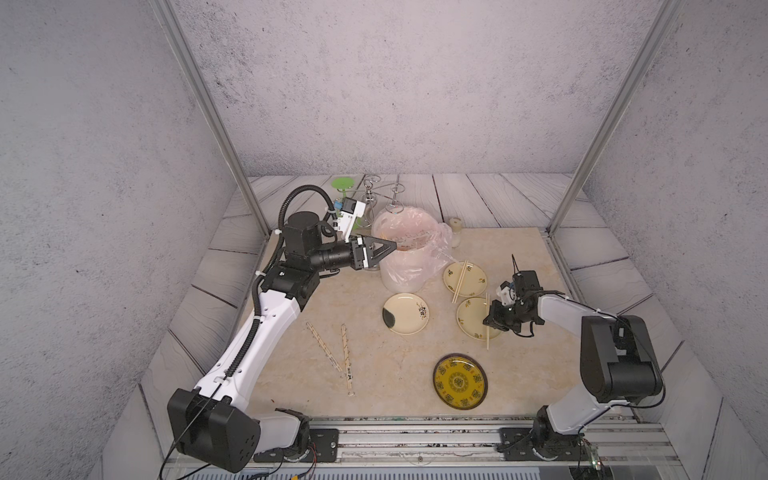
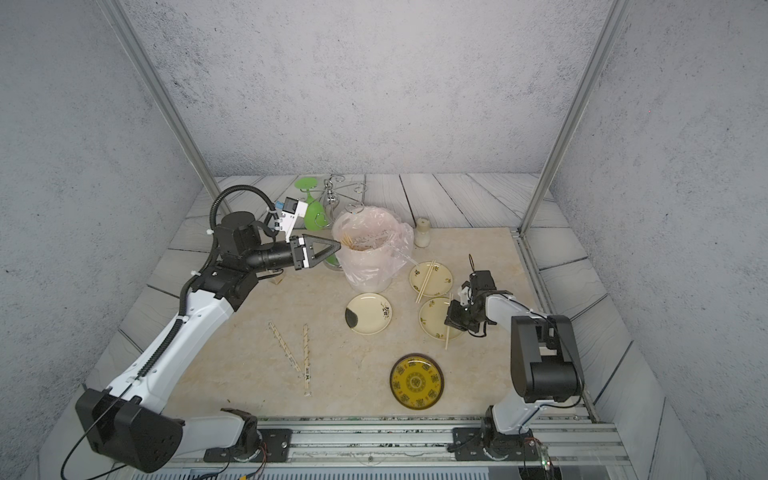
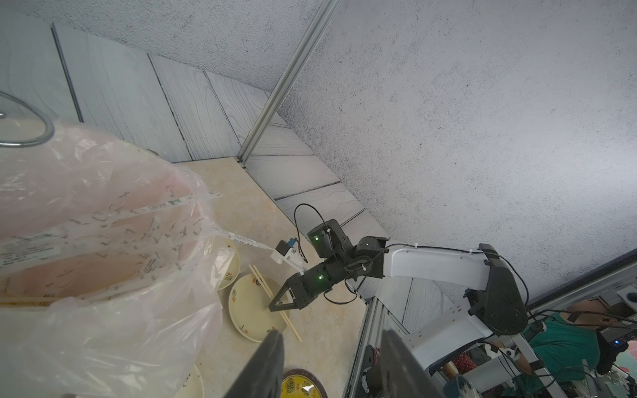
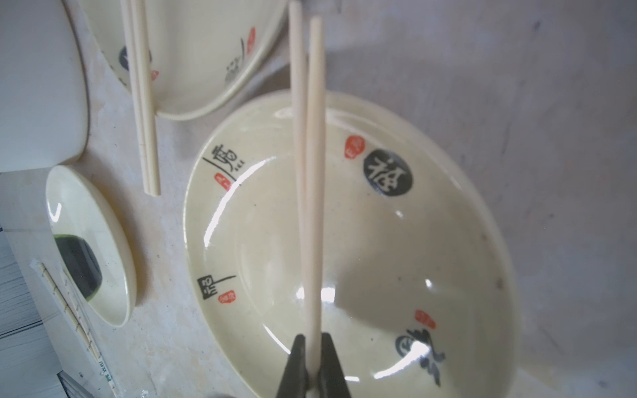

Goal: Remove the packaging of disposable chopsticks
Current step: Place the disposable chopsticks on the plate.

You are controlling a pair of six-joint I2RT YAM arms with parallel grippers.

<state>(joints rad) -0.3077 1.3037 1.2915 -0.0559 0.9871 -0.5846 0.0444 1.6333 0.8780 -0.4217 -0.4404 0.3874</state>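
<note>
The beige table (image 1: 399,386) fills the lower middle of both top views. Just above centre on it I see the white bucket (image 1: 399,286), lined with a pink bag (image 1: 442,237). My left gripper (image 1: 395,246) reaches in from the left of the frame and hangs at the bucket's rim. In the left wrist view its fingers (image 3: 272,361) stand apart with nothing between them, so it is open and empty. Printed wrappers (image 3: 165,205) lie loose inside the bag. Right of centre sit three cream plates, and lower down a dark plate with a yellow pattern (image 1: 460,381). My right gripper (image 1: 494,322) is low over the cream plate at the right (image 1: 469,320). The right wrist view shows it (image 4: 312,348) clamped near the middle of a bare pair of chopsticks (image 4: 312,206) that reaches across that plate (image 4: 396,248). A second bare pair (image 1: 460,281) rests on the plate behind (image 1: 473,274). Left of centre, on the bare table, lie a wrapped pair (image 1: 325,348) and, just right of it, a second wrapped pair (image 1: 347,359). Their lower ends are close together.
</note>
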